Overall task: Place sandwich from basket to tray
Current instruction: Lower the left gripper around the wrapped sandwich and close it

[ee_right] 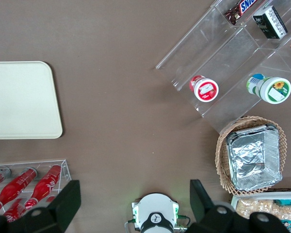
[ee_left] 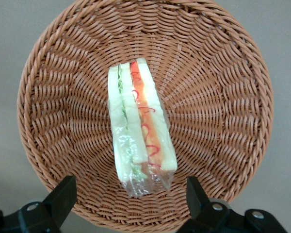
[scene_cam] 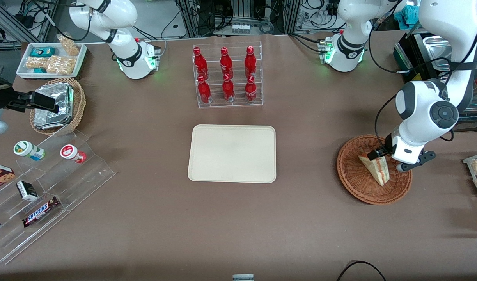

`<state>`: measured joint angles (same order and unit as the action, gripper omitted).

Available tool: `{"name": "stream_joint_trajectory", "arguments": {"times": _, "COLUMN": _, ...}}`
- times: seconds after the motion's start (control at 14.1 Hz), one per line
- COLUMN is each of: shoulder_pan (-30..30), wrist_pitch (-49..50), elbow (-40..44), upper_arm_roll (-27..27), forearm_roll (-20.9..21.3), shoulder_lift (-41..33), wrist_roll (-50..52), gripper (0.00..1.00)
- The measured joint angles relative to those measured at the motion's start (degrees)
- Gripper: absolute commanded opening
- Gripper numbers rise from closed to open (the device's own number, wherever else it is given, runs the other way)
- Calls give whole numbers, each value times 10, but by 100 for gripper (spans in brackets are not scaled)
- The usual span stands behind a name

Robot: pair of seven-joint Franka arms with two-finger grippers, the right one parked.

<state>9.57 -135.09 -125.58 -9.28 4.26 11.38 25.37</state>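
End effector (ee_left: 131,204) hangs over the wicker basket (scene_cam: 355,183), fingers spread apart either side of the sandwich's (ee_left: 138,128) wide end, gripping nothing. Sandwich lies in the basket, near its middle in front view. Cream tray (scene_cam: 232,153) sits well apart on the worktop (scene_cam: 300,218). Legible: "SNICKERS" bar (scene_cam: 40,211) on the acrylic stand (scene_cam: 51,191).

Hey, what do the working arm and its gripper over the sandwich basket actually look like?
The working arm has glossy white rounded shells, dark grey joint caps and a black cable looping alongside. Its base glows green. The gripper, above the basket and sandwich, has a white body and black fingers.
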Motion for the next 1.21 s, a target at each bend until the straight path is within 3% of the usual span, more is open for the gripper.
{"name": "stream_joint_trajectory", "arguments": {"times": 0.99, "shoulder_pan": -5, "wrist_pitch": -42, "elbow": 15, "upper_arm_roll": 0, "forearm_roll": 0, "shoulder_lift": 45, "wrist_roll": 0, "gripper": 99}}
{"name": "stream_joint_trajectory", "arguments": {"times": 1.21, "shoulder_pan": -5, "wrist_pitch": -46, "elbow": 16, "upper_arm_roll": 0, "forearm_roll": 1, "shoulder_lift": 56, "wrist_roll": 0, "gripper": 63}}
